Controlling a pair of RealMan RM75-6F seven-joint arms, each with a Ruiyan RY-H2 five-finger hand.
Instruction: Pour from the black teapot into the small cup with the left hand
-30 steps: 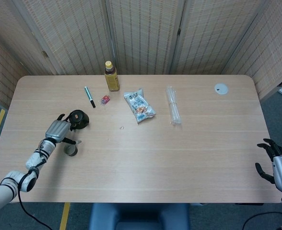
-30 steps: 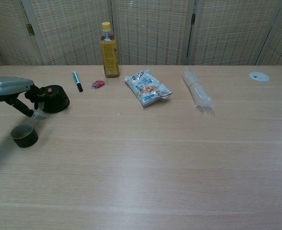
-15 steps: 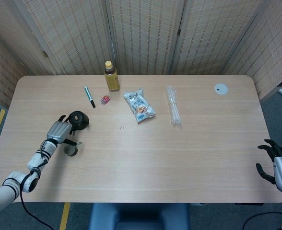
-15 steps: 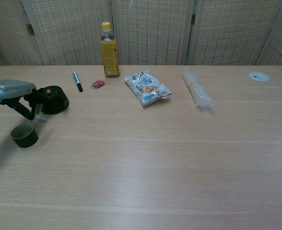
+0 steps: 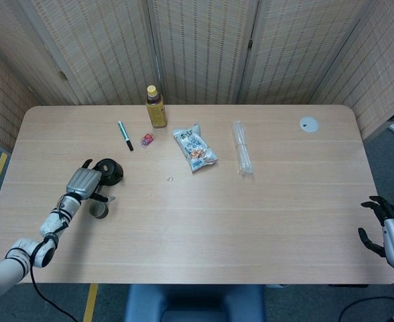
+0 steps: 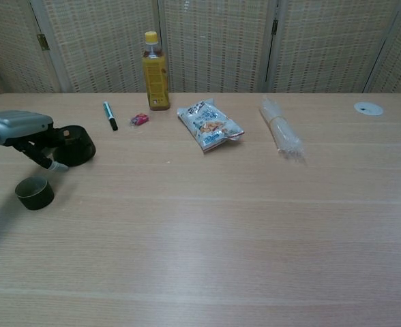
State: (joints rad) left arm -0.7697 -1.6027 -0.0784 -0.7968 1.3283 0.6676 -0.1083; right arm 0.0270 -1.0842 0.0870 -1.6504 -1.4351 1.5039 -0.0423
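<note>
So nearest the robot on its left side sits the small cup, upright on the table, and just behind it the left hand has its fingers wrapped onto the black teapot. From the head view the left hand is at the pot's handle side with the fingers curled in on it, so I'd call that a grip, though exactly how the fingers sit on the handle is too small to tell. The bit that matters: the small cup lies toward the robot from the black teapot, close below the hand, so the pot needs to come back and tip down toward the near edge. I can't make out which way the spout points, so I'd guess some wrist turning is needed to line it up over the cup. The right hand is way off at the far corner on the other side, fingers spread, holding nothing, so it's no help here. Further back there's a pen, a little red thing, a snack packet, a clear bundle and a bottle by the screen.
</note>
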